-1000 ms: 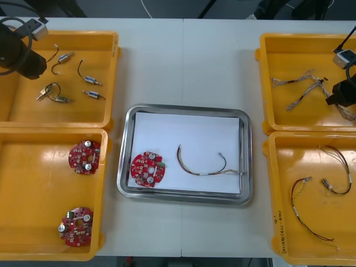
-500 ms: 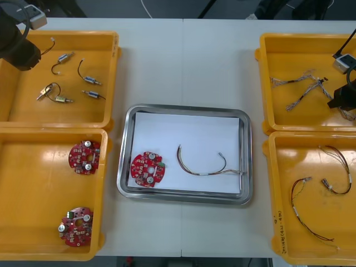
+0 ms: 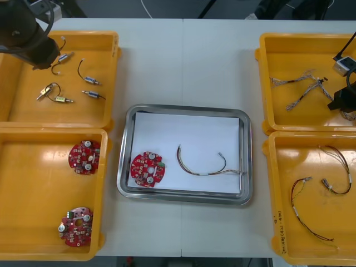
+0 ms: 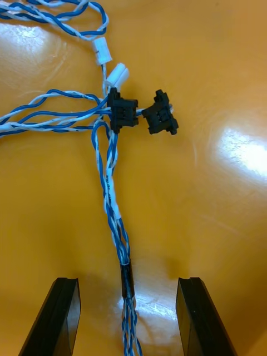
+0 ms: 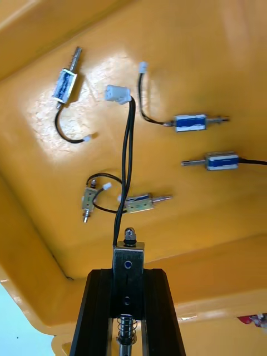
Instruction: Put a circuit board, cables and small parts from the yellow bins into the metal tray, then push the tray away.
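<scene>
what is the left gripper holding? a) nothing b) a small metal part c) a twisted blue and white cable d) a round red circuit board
b: the left gripper is shut on a small metal part above the yellow bin.

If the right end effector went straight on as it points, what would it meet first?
Probably the twisted blue and white cable lying between the right end effector's open fingers, on the yellow bin floor; depth unclear.

The metal tray [image 3: 183, 108] holds a red circuit board [image 3: 147, 168] beside a cable [image 3: 204, 173].
</scene>
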Controlling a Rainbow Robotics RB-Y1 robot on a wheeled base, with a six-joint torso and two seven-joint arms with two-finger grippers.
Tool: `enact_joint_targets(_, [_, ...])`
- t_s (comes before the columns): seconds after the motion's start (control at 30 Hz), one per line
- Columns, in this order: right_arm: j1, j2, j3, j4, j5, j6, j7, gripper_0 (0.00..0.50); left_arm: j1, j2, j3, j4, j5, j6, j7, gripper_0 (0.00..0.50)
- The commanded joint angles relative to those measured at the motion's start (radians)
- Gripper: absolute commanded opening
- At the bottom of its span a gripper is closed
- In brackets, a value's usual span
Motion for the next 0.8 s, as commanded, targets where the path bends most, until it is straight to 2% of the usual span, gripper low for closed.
enact_joint_targets(0.03, [0.008, -0.050, -0.001, -0.013, -0.017, -0.012, 0.037, 0.500, 0.001, -0.076, -0.002, -0.100, -0.042, 0.066, 0.134, 0.000])
enact_joint_targets(0.3, [0.037, -0.050, 0.011, -0.015, -0.041, -0.014, 0.036, 0.500, 0.001, -0.154, -0.074, -0.214, -0.042, 0.066, 0.323, 0.000])
enact_joint_targets(0.67, [0.057, -0.050, 0.026, -0.015, -0.075, -0.017, 0.036, 0.500, 0.001, -0.240, -0.203, -0.275, -0.019, 0.066, 0.568, 0.000])
enact_joint_targets(0.77, [0.057, -0.048, 0.026, -0.015, -0.078, -0.017, 0.037, 0.262, 0.001, -0.257, -0.241, -0.278, -0.011, 0.066, 0.627, 0.001])
enact_joint_targets(0.8, [0.057, -0.048, 0.028, -0.013, -0.084, -0.017, 0.036, 0.067, 0.003, -0.264, -0.263, -0.277, -0.003, 0.066, 0.657, 0.000])
